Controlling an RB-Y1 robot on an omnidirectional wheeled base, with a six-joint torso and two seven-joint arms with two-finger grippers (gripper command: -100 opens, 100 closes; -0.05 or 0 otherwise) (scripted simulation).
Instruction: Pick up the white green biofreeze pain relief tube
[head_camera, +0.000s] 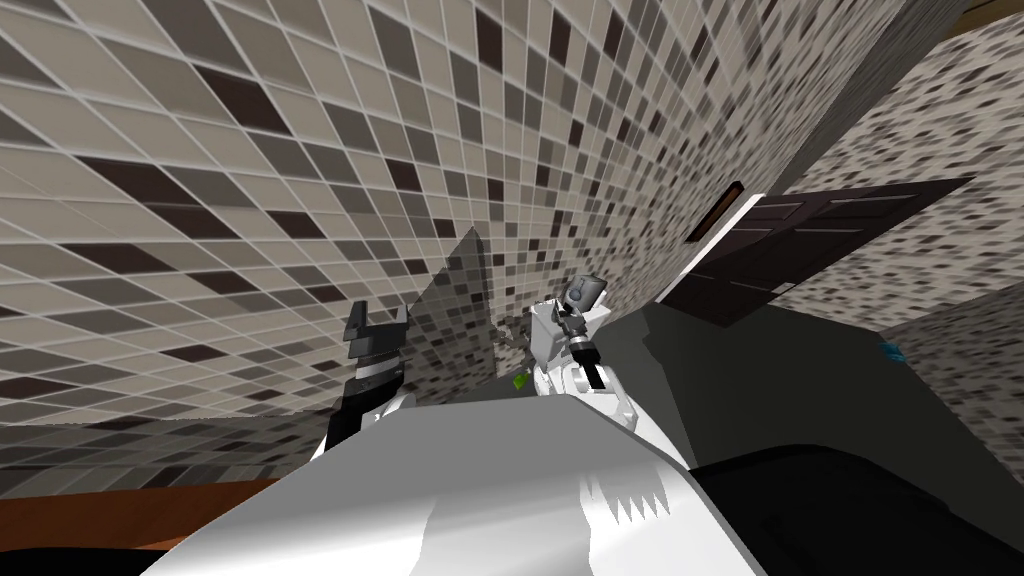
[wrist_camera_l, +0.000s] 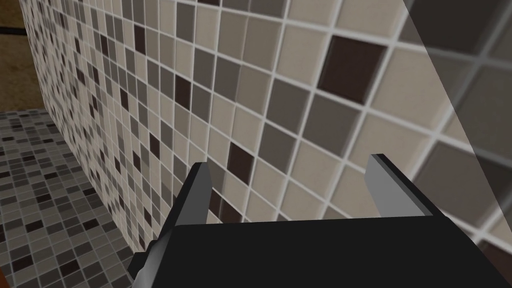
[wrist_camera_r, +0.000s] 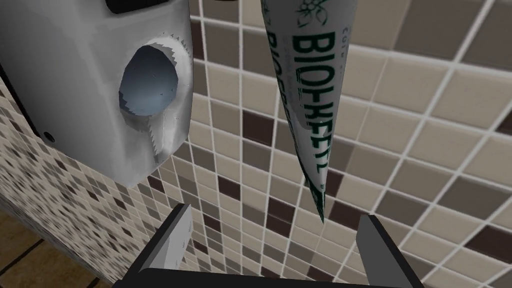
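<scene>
— Any sign of the tube (wrist_camera_r: 312, 100)?
— Yes, from the right wrist: white, lettered BIOFREEZE in dark green, running lengthwise toward the right gripper (wrist_camera_r: 276, 214) and narrowing to a thin flat end.
— Gripped?
— No. Fingers (wrist_camera_r: 172, 240) spread wide, pressing nothing. Thin end about level with the fingertips, inside the gap, nearer one finger, touching neither.
— Resting on what?
— Cannot tell. Wide end cut off at the frame's edge, support out of sight. Behind it, a tiled wall (wrist_camera_r: 425, 125) in beige, grey and dark brown squares.
— And the left gripper (head_camera: 378, 315)?
— Up on the left in the head view, well apart from the right arm, pointed at a tiled wall. Fingers wide apart there too, holding nothing.
— Anything else worth noting?
— Dark panelled door (head_camera: 800, 250) off to the right in the head view, well away from both arms. Small green speck (head_camera: 520, 381) just beside the right forearm, too small to name.
</scene>
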